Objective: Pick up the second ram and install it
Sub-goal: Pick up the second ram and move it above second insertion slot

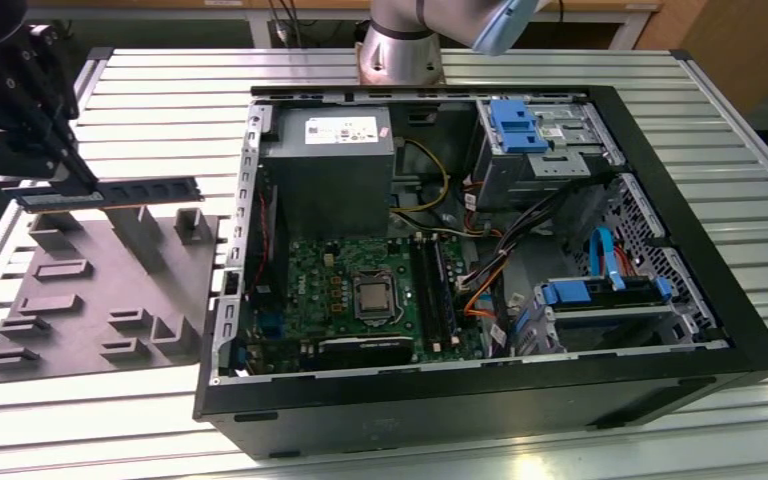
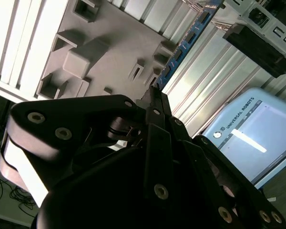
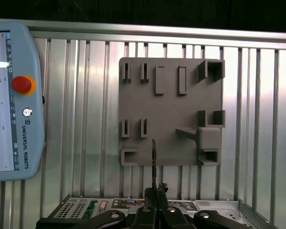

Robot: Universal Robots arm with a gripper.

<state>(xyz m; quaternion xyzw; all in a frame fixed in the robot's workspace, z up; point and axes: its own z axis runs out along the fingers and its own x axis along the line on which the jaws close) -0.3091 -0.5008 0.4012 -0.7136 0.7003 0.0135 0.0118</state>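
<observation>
Carrying stage, exterior and wrist views. The pincer (image 1: 80, 190) is gripping the second ram (image 1: 137, 189) near its middle, its fingers closed on the stick's flat faces. The stick is hanging level on its long edge above the far edge of the grey fixture plate (image 1: 104, 300) on the slatted table (image 1: 157, 90). It is apparently clear of the plate's pockets and well apart from the open computer case (image 1: 678, 250). In the first wrist view the stick is showing edge-on, projecting straight ahead of the fingertips. Judged from this pose, the near-central grip is leaving both ends jutting out. A slow, level transfer is therefore advisable, with the stick running parallel to the black memory slots (image 1: 434, 290) on the motherboard (image 1: 357, 290) and passing clear of the nearby cables (image 1: 491, 275).
</observation>
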